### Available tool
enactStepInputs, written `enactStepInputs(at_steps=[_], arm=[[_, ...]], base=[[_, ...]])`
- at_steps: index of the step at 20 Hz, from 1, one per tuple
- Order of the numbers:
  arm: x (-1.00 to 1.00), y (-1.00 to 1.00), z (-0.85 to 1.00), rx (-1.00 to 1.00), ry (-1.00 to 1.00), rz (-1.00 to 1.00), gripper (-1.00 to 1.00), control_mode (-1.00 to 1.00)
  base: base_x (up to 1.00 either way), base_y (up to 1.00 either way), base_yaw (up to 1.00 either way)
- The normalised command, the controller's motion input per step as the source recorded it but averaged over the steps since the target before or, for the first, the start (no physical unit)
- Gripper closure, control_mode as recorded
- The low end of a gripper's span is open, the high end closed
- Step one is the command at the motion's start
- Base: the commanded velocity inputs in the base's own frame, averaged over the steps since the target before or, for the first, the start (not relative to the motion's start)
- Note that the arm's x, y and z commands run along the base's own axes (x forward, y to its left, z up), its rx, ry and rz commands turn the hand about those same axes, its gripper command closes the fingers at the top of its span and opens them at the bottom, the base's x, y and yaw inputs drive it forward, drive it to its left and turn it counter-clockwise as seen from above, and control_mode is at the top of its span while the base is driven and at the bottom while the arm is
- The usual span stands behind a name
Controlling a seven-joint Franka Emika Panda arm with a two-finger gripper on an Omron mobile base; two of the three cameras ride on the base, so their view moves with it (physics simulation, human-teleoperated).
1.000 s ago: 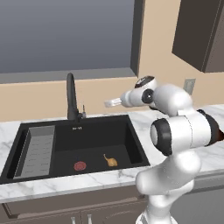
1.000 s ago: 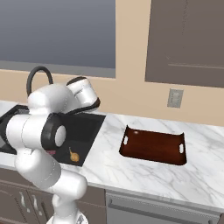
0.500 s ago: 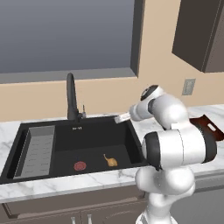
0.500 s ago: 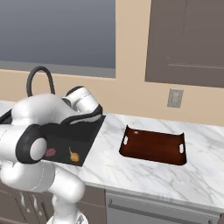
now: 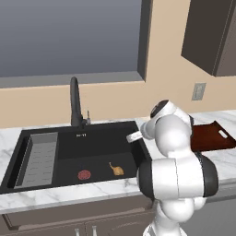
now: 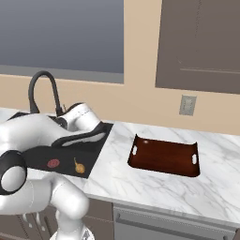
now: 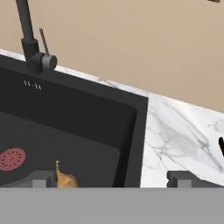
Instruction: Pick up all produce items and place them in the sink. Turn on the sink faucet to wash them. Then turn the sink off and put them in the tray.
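I see my end effector (image 7: 111, 177) spread wide and holding nothing, hanging over the right rim of the sink (image 7: 135, 131). The onion (image 5: 117, 169) lies on the basin floor just right of the red drain (image 5: 84, 174), below the faucet (image 5: 75, 101). The tray (image 6: 164, 157) sits on the marble surface (image 6: 154, 187), well right of the sink.

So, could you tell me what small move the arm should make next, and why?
Probably lower the open gripper toward the bulb. The bulb lies on the sink floor beside the red drain, no water runs from the faucet, and the tray holds nothing yet.
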Motion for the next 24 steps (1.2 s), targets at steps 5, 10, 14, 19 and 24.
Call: enactStepInputs(at_steps=[5, 10, 14, 19, 24], arm=[[-0.02, 0.10, 0.66, 0.00, 0.23, -0.01, -1.00, -1.00], [0.00, 0.19, 0.61, -0.01, 0.27, 0.00, -1.00, -1.00], [0.00, 0.02, 0.59, -0.07, 0.08, 0.04, -1.00, -1.00], [-0.06, 0.04, 0.65, -0.02, 0.02, 0.02, -1.00, -1.00], [-0.09, 0.23, 0.87, 0.00, -0.01, 0.00, -1.00, -1.00]], base=[[0.00, 0.00, 0.00], [0.00, 0.00, 0.00], [0.00, 0.00, 0.00], [0.00, 0.00, 0.00], [0.00, 0.00, 0.00]])
